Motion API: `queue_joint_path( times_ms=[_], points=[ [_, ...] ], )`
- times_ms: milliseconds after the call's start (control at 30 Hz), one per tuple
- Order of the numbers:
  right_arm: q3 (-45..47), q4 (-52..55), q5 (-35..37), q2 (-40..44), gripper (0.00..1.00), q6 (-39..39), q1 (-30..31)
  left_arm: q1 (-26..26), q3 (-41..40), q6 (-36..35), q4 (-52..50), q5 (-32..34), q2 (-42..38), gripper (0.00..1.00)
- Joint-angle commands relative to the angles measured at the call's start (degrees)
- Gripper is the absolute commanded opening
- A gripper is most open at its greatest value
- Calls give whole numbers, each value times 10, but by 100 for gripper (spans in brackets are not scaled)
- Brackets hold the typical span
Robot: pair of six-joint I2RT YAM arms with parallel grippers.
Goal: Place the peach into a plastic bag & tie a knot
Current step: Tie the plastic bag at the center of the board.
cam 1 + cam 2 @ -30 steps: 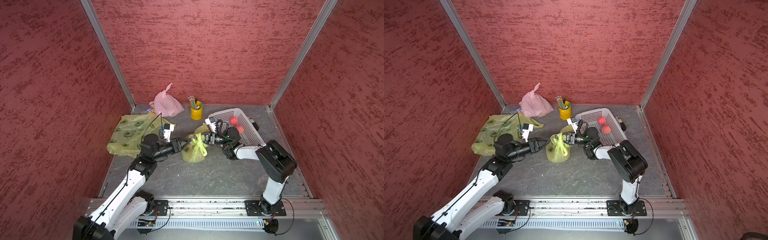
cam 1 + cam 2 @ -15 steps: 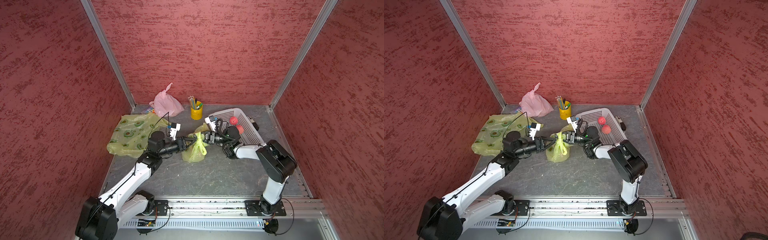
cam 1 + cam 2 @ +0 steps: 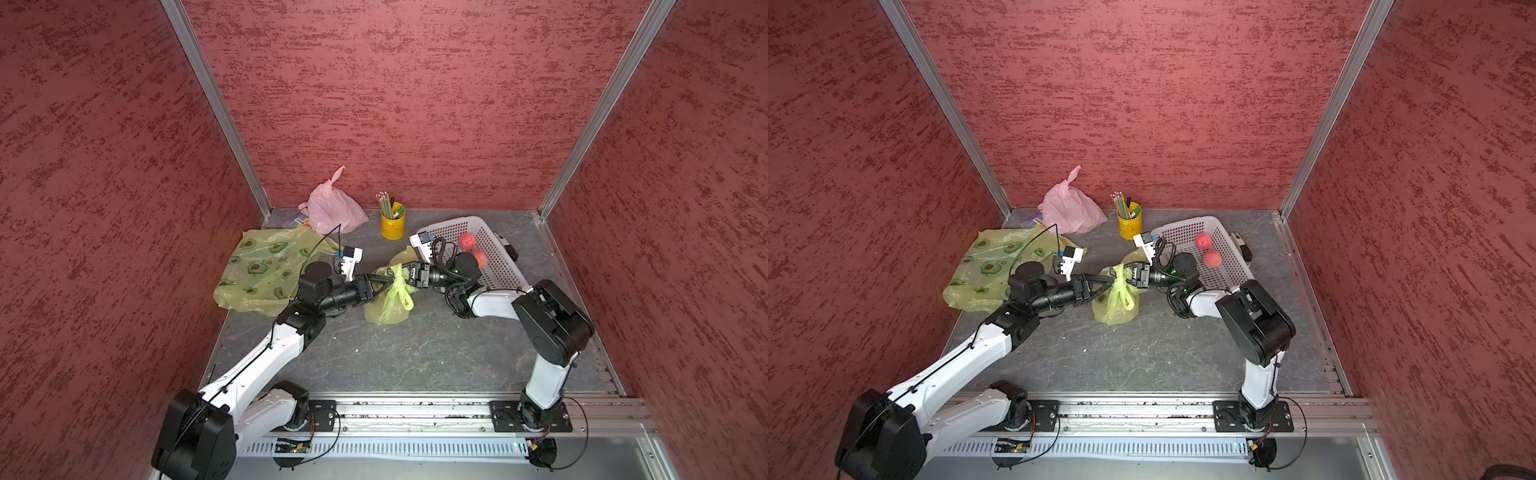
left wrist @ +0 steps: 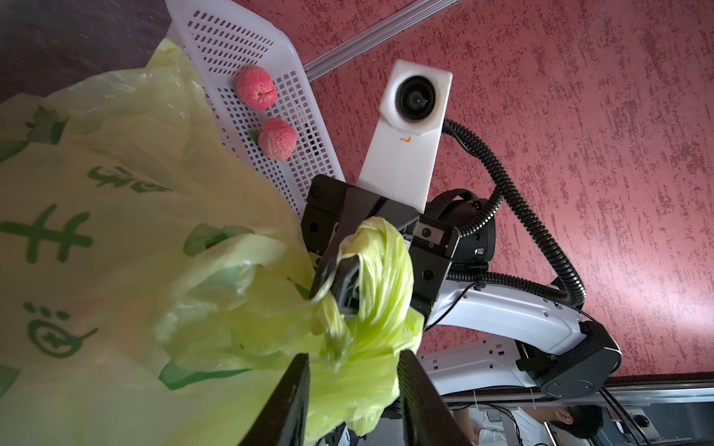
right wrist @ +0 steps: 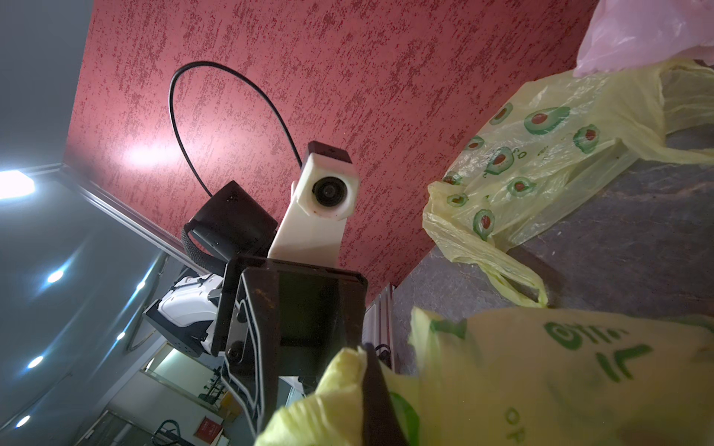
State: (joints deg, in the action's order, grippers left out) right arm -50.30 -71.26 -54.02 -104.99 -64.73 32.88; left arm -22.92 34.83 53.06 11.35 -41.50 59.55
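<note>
The yellow-green plastic bag (image 3: pixel 388 303) (image 3: pixel 1115 303) stands mid-table with its handles twisted upward. My right gripper (image 3: pixel 409 275) (image 5: pixel 367 353) is shut on the twisted handle (image 4: pixel 380 270) from the basket side. My left gripper (image 3: pixel 384 283) (image 4: pixel 354 357) comes from the opposite side and is open, its two black fingers (image 4: pixel 293 401) straddling the bunched plastic just below that handle. Two red peaches (image 3: pixel 467 240) (image 3: pixel 481 258) (image 4: pixel 257 87) lie in the white basket (image 3: pixel 498 270). Whether a peach sits inside the bag does not show.
An avocado-print yellow bag (image 3: pixel 262 266) lies flat at the left. A pink bag (image 3: pixel 334 208) and a yellow cup of pencils (image 3: pixel 392 222) stand by the back wall. A small black device (image 3: pixel 510 248) lies to the right of the basket. Red walls enclose three sides.
My left arm has reached rightward, bringing its open jaws from beside the bag to around the bunched handles. The right gripper and the bag have stayed in place.
</note>
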Motion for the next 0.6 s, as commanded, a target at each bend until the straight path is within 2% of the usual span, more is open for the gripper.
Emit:
queue_joint_path(
  times_ms=[0,167,567],
  points=[
    [-19,-10,-9,11,0,-2,-1,2,7,-12,6,4,-7,40],
    [-18,-10,-9,13,0,-4,-1,0,13,7,55,-14,13,39],
    [-18,-13,-13,15,0,-7,-1,-7,17,8,70,-11,31,29]
  ],
)
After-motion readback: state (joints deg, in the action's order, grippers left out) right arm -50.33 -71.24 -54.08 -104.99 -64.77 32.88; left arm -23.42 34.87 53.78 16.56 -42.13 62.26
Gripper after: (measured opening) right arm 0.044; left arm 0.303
